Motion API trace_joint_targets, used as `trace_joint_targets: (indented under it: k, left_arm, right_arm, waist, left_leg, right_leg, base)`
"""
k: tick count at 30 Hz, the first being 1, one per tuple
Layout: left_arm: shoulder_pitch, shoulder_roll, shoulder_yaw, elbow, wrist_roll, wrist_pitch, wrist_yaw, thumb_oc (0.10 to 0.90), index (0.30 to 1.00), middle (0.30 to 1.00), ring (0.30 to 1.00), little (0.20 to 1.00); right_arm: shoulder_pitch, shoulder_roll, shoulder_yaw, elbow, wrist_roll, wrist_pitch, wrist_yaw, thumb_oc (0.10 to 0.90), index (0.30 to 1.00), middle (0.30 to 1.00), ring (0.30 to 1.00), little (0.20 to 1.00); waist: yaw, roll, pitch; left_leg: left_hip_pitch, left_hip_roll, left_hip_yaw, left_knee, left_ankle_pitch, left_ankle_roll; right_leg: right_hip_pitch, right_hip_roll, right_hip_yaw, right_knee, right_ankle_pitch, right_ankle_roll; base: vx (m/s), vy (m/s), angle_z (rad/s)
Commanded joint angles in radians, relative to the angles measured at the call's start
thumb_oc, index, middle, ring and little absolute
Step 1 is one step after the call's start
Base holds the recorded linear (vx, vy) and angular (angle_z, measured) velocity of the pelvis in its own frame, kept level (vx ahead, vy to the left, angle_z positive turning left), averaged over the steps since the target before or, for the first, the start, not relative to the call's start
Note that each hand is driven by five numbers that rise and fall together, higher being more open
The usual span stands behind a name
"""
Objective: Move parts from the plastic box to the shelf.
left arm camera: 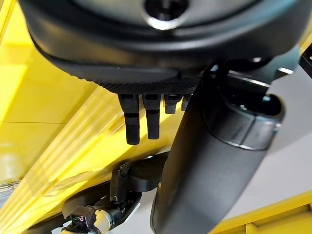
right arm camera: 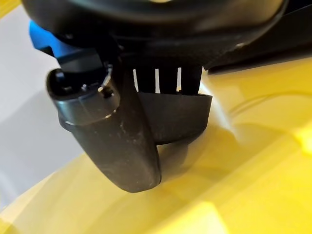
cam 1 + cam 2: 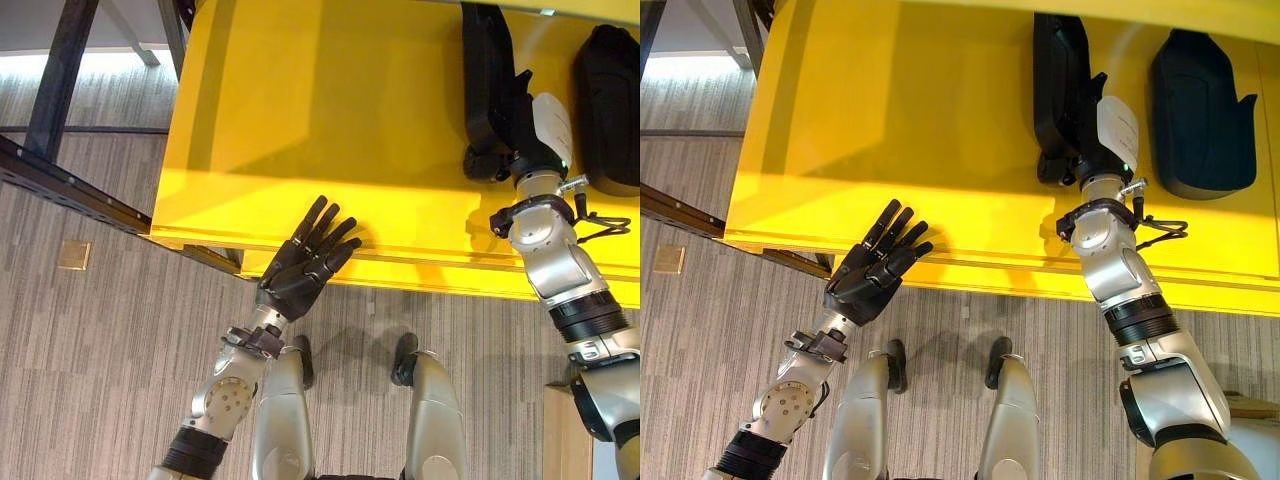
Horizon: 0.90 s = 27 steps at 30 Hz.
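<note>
On the yellow shelf (image 3: 940,110) a long black moulded part (image 3: 1060,80) was held tilted on its side by the right hand (image 3: 1085,150), whose fingers curled round its near end, probably to set it square beside a second, matte part (image 3: 1200,110); the left hand (image 3: 875,265) hovered open over the front lip
</note>
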Motion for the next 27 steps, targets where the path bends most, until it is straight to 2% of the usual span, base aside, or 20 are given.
trace_joint_targets:
  k: [1, 11, 16, 19, 27]
  left_arm:
    - [-0.016, -0.032, 0.009, -0.093, -0.011, -0.036, 0.006, 0.900, 1.000, 1.000, 1.000, 1.000]
    - [-0.010, -0.028, 0.014, -0.109, -0.009, -0.036, 0.024, 0.900, 1.000, 1.000, 1.000, 1.000]
    - [0.004, -0.035, 0.021, -0.120, -0.001, -0.030, 0.028, 0.900, 1.000, 1.000, 1.000, 1.000]
    - [0.001, -0.039, 0.015, -0.117, 0.002, -0.038, 0.029, 0.900, 1.000, 1.000, 1.000, 1.000]
    - [-0.005, -0.052, 0.009, -0.124, 0.011, -0.046, 0.047, 0.900, 1.000, 1.000, 1.000, 1.000]
  right_arm:
    - [-0.020, -0.019, -0.032, -0.022, -0.020, 0.002, 0.037, 0.400, 0.300, 0.300, 0.300, 0.300]
    - [-0.003, -0.017, -0.003, -0.127, -0.050, 0.001, 0.104, 0.400, 0.300, 0.300, 0.300, 0.300]
    - [0.044, 0.027, 0.011, -0.252, -0.092, 0.012, 0.132, 0.400, 0.300, 0.300, 0.300, 0.300]
    - [0.046, 0.056, 0.027, -0.292, -0.063, 0.031, 0.132, 0.400, 0.300, 0.300, 0.300, 0.300]
    - [0.078, 0.102, 0.038, -0.333, -0.048, 0.060, 0.120, 0.400, 0.300, 0.300, 0.300, 0.300]
  waist:
    - [-0.010, 0.031, -0.011]
    - [-0.011, 0.024, -0.011]
    - [-0.019, 0.020, -0.011]
    - [-0.021, 0.021, -0.011]
    - [-0.025, 0.022, -0.011]
  left_leg:
    - [0.081, -0.014, -0.031, -0.098, 0.018, 0.011]
    - [0.073, -0.012, -0.026, -0.097, 0.015, 0.016]
    - [0.075, -0.013, -0.022, -0.097, 0.015, 0.018]
    - [0.074, -0.012, -0.021, -0.094, 0.012, 0.019]
    - [0.072, -0.016, -0.023, -0.096, 0.015, 0.019]
  right_leg:
    - [0.068, 0.039, -0.001, 0.148, -0.165, -0.021]
    - [0.061, 0.038, 0.000, 0.147, -0.163, -0.019]
    - [0.062, 0.045, 0.006, 0.146, -0.162, -0.020]
    - [0.060, 0.047, 0.009, 0.150, -0.164, -0.021]
    - [0.057, 0.054, 0.014, 0.151, -0.165, -0.022]
  base:
    - [0.00, 0.000, 0.00]
    - [0.00, 0.000, 0.00]
    - [0.00, 0.000, 0.00]
    - [0.00, 0.000, 0.00]
    - [0.00, 0.000, 0.00]
